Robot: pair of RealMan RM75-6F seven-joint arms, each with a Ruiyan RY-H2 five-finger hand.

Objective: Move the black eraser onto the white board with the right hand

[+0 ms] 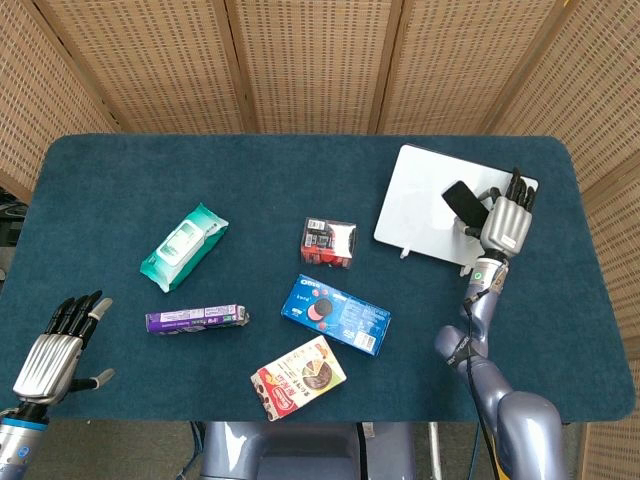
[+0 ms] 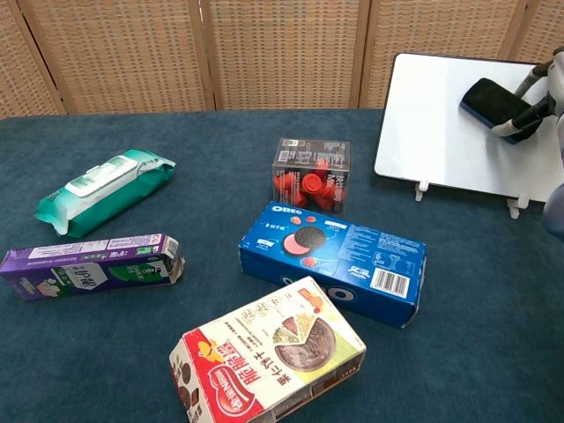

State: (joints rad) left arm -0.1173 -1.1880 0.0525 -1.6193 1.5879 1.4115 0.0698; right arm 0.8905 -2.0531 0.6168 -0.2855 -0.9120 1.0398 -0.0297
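The black eraser (image 1: 460, 200) (image 2: 490, 97) lies on the right part of the white board (image 1: 415, 205) (image 2: 432, 123), which stands at the table's far right. My right hand (image 1: 505, 222) (image 2: 539, 99) is at the eraser's right end, its thumb and a finger pinching that end while the other fingers stretch out straight. My left hand (image 1: 55, 350) hovers at the near left corner of the table, fingers apart and holding nothing; the chest view does not show it.
On the blue cloth lie a green wipes pack (image 1: 183, 245), a purple box (image 1: 195, 319), a clear box of red pieces (image 1: 329, 242), a blue cookie box (image 1: 335, 315) and a red-and-white box (image 1: 298, 377). Wicker screens stand behind the table.
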